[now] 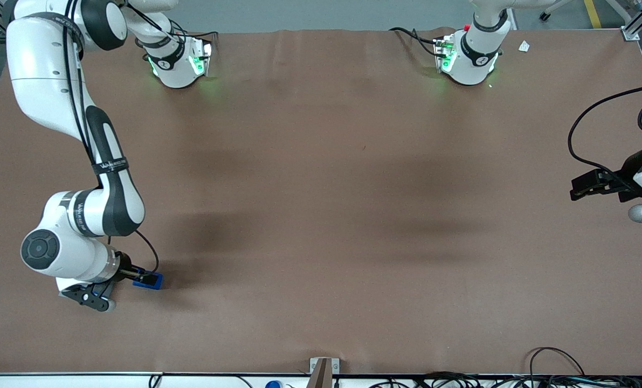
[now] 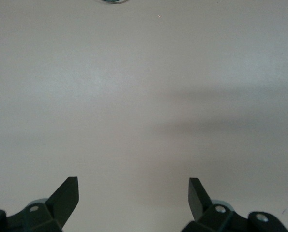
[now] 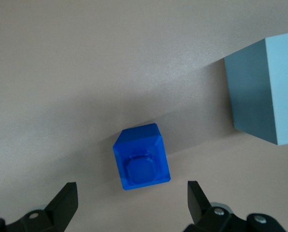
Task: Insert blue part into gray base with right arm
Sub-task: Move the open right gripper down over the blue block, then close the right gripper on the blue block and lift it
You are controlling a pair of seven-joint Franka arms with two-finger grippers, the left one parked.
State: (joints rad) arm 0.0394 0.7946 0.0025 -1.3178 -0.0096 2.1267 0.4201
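The blue part (image 3: 141, 157) lies on the brown table with its recessed face up. It rests just ahead of my right gripper (image 3: 131, 193), whose black fingers (image 3: 66, 198) are spread wide, open and empty. Beside the blue part, a clear gap away, stands the gray base (image 3: 267, 92), showing its darker side wall and a strip of its light top. In the front view the right arm reaches down near the table's front edge at its own end. There the gripper (image 1: 110, 285) hangs low, with the blue part (image 1: 151, 281) showing beside it. A pale corner of the gray base (image 1: 63, 284) peeks out under the wrist.
Brown table cover (image 1: 321, 215) spreads wide toward the parked arm's end. A small bracket (image 1: 323, 369) stands at the front edge, and cables (image 1: 558, 372) lie along that edge.
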